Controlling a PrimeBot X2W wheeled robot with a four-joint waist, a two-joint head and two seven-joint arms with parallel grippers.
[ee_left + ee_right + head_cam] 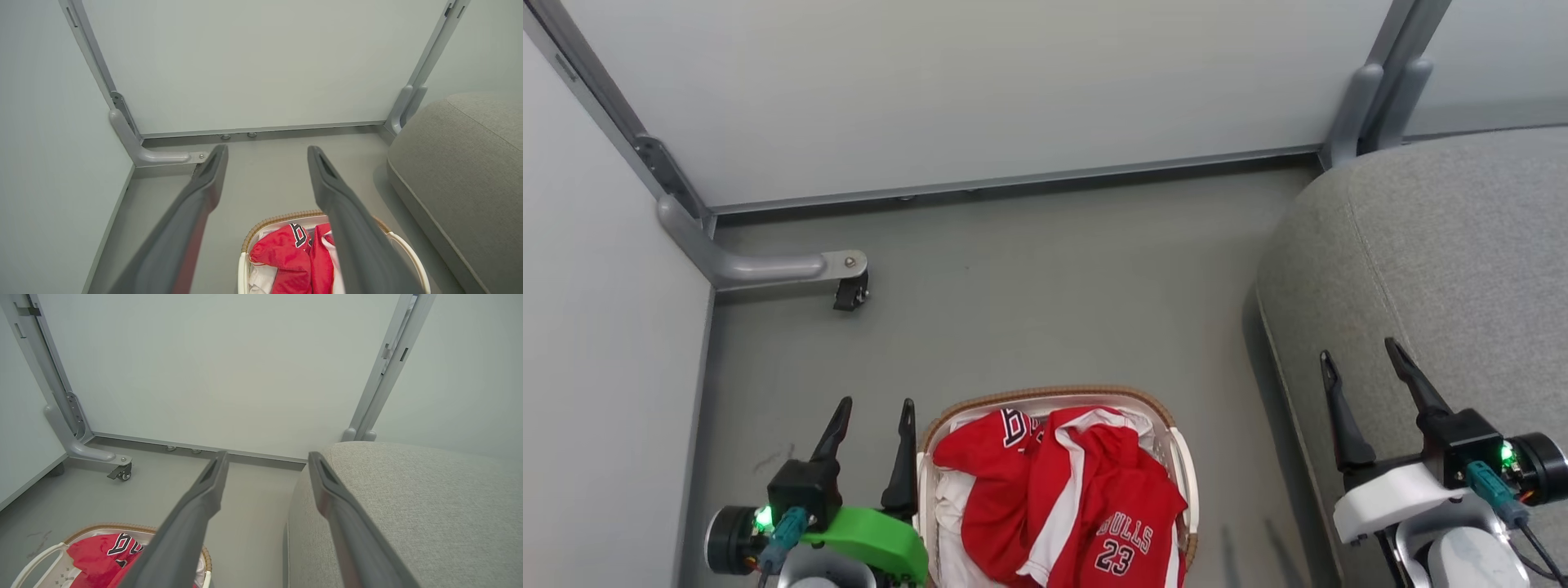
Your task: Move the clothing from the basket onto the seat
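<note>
Loosely crumpled red clothing (1062,498) fills woven-rimmed oval basket (1045,396).

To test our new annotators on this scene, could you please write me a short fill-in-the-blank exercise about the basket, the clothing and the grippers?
The clothing in the basket is mostly ____ in colour.
Under the word BULLS, the number printed is ____.
The left gripper and the right gripper are both ____.
The seat stands on the robot's ____ side of the basket.
Missing words: red; 23; open; right.
</note>
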